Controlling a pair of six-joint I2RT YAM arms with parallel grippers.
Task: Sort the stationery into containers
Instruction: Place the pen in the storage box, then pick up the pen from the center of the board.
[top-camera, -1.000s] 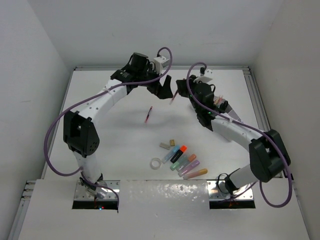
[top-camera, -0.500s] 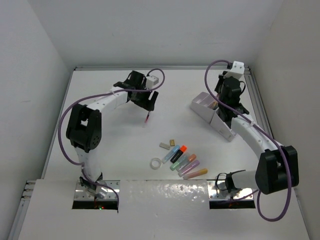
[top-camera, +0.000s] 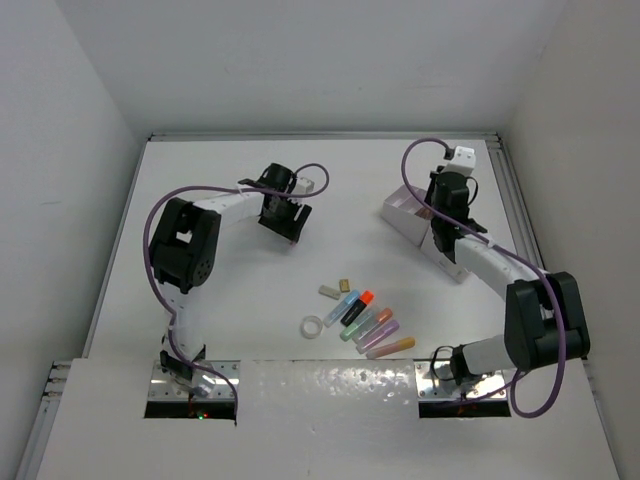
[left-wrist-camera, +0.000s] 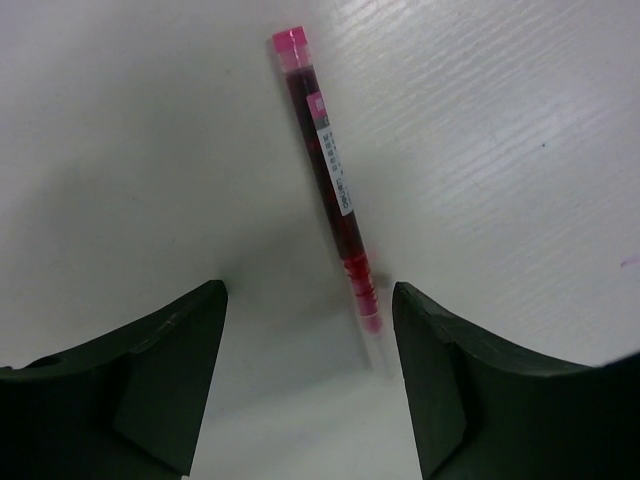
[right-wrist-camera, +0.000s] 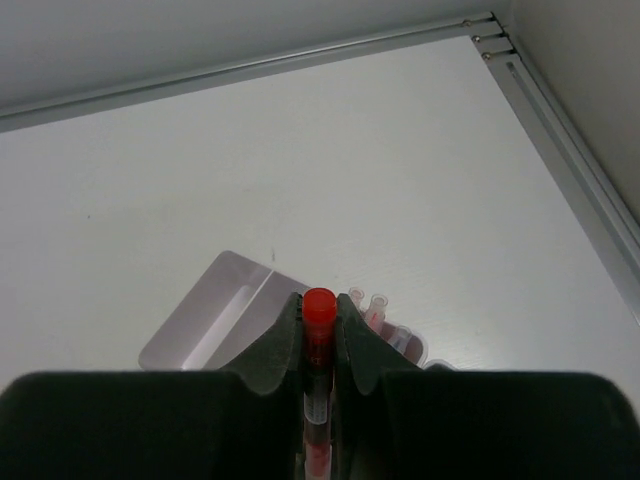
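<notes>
A magenta pen (left-wrist-camera: 325, 170) lies flat on the white table. Its clear tip sits between the fingers of my left gripper (left-wrist-camera: 310, 300), nearer the right finger. The jaws are open and touch nothing. From above, the left gripper (top-camera: 288, 222) is low over the table at centre left. My right gripper (right-wrist-camera: 319, 300) is shut on a red-capped pen (right-wrist-camera: 319, 312) held tilted above the pale lilac organizer (right-wrist-camera: 215, 310). Several pens (right-wrist-camera: 368, 303) stand in one of its compartments. The top view puts the right gripper (top-camera: 438, 215) over the organizer (top-camera: 402, 207).
Loose stationery lies in the near middle: two beige erasers (top-camera: 331, 291), a clear tape ring (top-camera: 313, 326) and a row of pastel highlighters (top-camera: 368, 322). A raised rail (right-wrist-camera: 560, 110) runs along the table's far and right edges. Purple cables loop off both arms.
My left gripper has swung left and come down over the magenta pen, its jaws narrowing. My right arm has carried the red pen back over the organizer.
</notes>
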